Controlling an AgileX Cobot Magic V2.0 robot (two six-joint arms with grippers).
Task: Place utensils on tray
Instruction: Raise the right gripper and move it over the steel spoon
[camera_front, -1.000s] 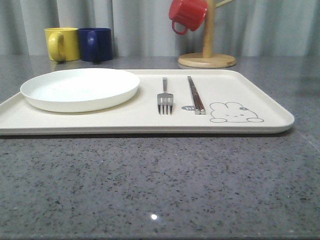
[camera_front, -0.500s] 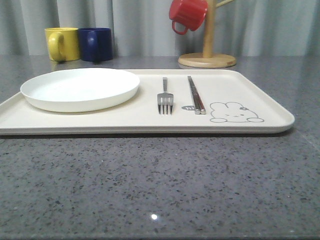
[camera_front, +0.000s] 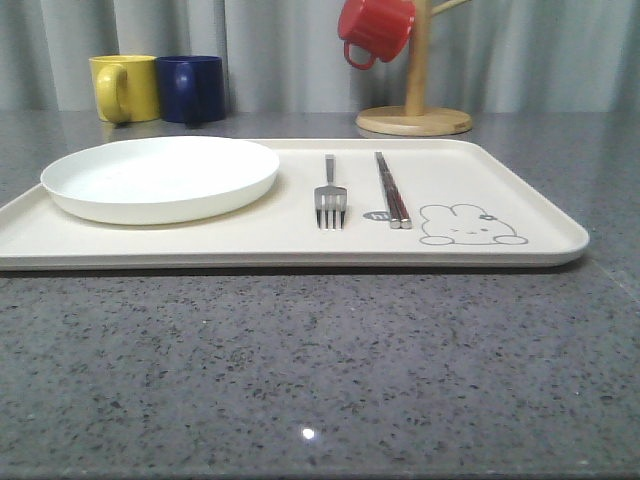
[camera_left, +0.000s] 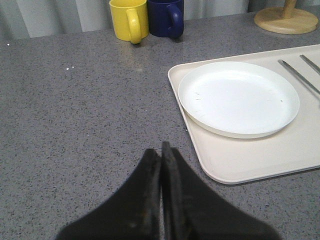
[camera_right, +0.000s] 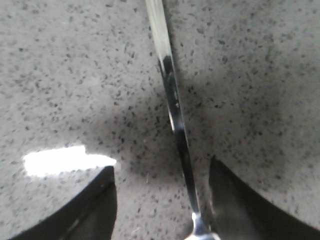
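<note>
The cream tray (camera_front: 300, 255) lies across the grey counter with a rabbit drawing at its near right. On it rest a silver fork (camera_front: 330, 200) and a pair of chopsticks (camera_front: 392, 190), side by side. The spoon's slim handle (camera_right: 172, 100) lies on the bare counter, and my right gripper (camera_right: 162, 167) stands open around it, the handle nearer one finger and apart from both. My left gripper (camera_left: 161, 147) is shut and empty, above the counter beside the tray's (camera_left: 250, 160) corner.
A round white plate (camera_front: 160, 178) fills the tray's left half. Yellow (camera_front: 125, 88) and blue (camera_front: 192, 88) mugs stand at the back left. A red mug (camera_front: 375, 30) hangs on a wooden stand (camera_front: 414, 120) behind the tray.
</note>
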